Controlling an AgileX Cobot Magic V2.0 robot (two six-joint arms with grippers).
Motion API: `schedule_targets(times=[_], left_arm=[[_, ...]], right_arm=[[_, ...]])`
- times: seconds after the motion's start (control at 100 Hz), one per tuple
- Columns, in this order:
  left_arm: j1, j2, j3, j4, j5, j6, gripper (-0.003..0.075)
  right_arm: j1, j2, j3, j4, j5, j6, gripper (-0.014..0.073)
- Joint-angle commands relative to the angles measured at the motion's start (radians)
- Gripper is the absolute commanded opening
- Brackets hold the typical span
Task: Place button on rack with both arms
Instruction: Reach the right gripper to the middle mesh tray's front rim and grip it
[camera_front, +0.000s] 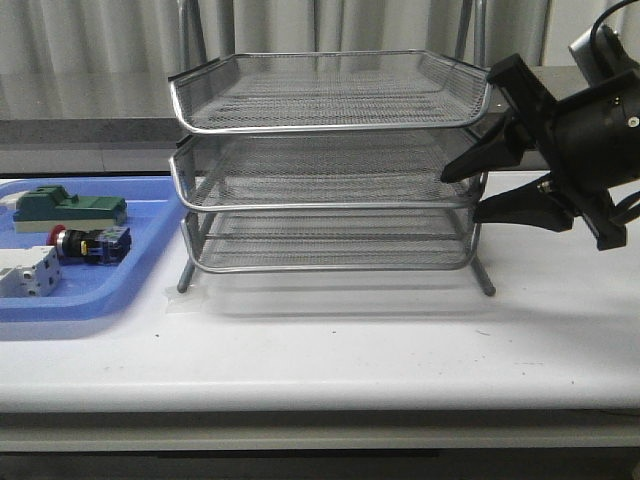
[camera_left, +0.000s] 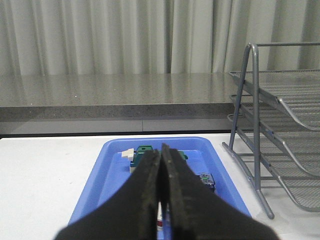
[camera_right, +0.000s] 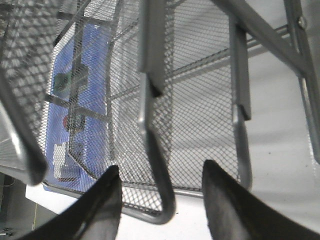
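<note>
White table (camera_front: 400, 340), flat and pale, with a grey stone-look ledge and long pale curtains (camera_front: 330, 25) behind it. Faint specks on the tabletop near the front edge.

Rack (camera_front: 325, 165): 3 wire-mesh tiers, silver rims, standing mid-table on thin legs. All 3 tiers look bare from the front.

Blue tray (camera_front: 150, 260) sits just left of the rack, touching or nearly touching its leg; cannot tell which. In it: green block (camera_front: 75, 208) at the back, white block (camera_front: 28, 273) at the front left, and the button (camera_front: 90, 243) between them, lying on its side, red head to the left.

Right arm (camera_front: 600, 130): black, bulky, comes in from the right edge, tilted downward above the table. Right gripper (camera_front: 465, 190) points left at the rack's right side, fingers apart, tips level with the 2 lower tiers. Wrist view shows mesh between the 2 fingers.

Left gripper (camera_left: 161, 190): seen only from its own wrist camera, short of the near end of the blue tray, fingers pressed together with nothing between them.
</note>
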Motion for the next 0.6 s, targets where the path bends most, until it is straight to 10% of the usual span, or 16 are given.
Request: schedule_targets(times=[0.0,0.59], left_arm=[[0.002,-0.033,0.035,-0.005,-0.078,-0.008,-0.002],[0.002,-0.033,0.035,-0.005,-0.078,-0.008,-0.002]], right_arm=[[-0.005,-0.027,-0.028,0.075,0.068,-0.016,0.0381],[-0.005,-0.01,-0.028,0.075,0.095,-0.016,0.0017]])
